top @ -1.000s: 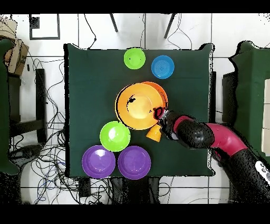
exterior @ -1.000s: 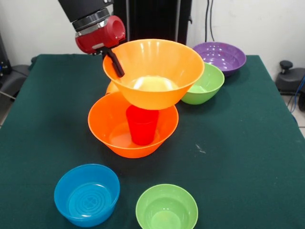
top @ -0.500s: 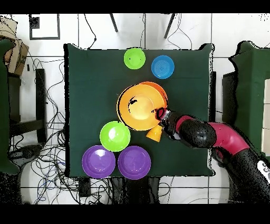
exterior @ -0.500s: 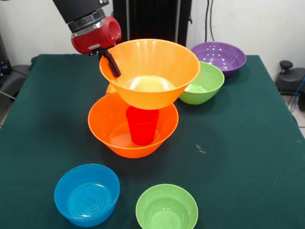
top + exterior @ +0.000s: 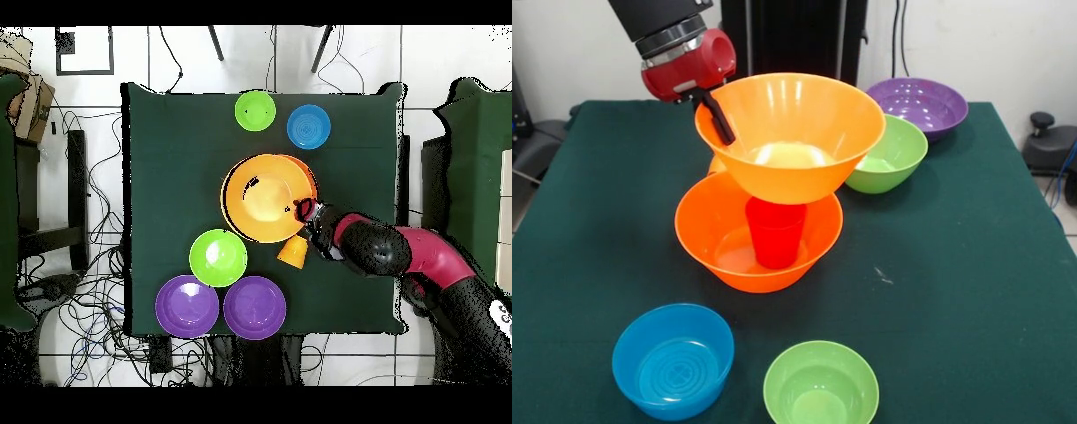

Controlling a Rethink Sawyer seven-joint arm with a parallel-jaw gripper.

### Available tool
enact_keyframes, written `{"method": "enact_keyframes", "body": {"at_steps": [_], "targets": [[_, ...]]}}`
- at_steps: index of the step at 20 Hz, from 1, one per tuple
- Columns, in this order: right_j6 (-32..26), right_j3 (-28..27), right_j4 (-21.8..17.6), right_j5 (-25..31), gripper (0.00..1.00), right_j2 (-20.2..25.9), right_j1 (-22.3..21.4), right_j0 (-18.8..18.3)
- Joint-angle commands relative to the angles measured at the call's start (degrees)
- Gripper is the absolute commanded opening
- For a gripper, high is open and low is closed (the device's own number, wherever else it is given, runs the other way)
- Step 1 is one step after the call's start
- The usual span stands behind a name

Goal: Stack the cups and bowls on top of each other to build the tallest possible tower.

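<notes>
Front view shows the fingers [image 5: 717, 119] pinching the upper orange bowl's [image 5: 790, 132] rim, which sits above the red cup [image 5: 775, 231] inside the base bowl [image 5: 724, 237], barely shifted lately, so release looks near.

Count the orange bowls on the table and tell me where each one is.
2. One orange bowl sits mid-table with a red cup standing in it. The other is above it, held over that cup, its rim gripped by the gripper. More could be hidden underneath.
</notes>
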Motion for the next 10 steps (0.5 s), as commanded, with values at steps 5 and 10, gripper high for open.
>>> {"method": "enact_keyframes", "body": {"at_steps": [5,10], "targets": [[-19.38,-7.82,-3.53,9.18,0.0,2.44,2.91,1.0],[-19.99,-8.66,-3.34,10.73,0.0,2.93,2.74,0.65]]}}
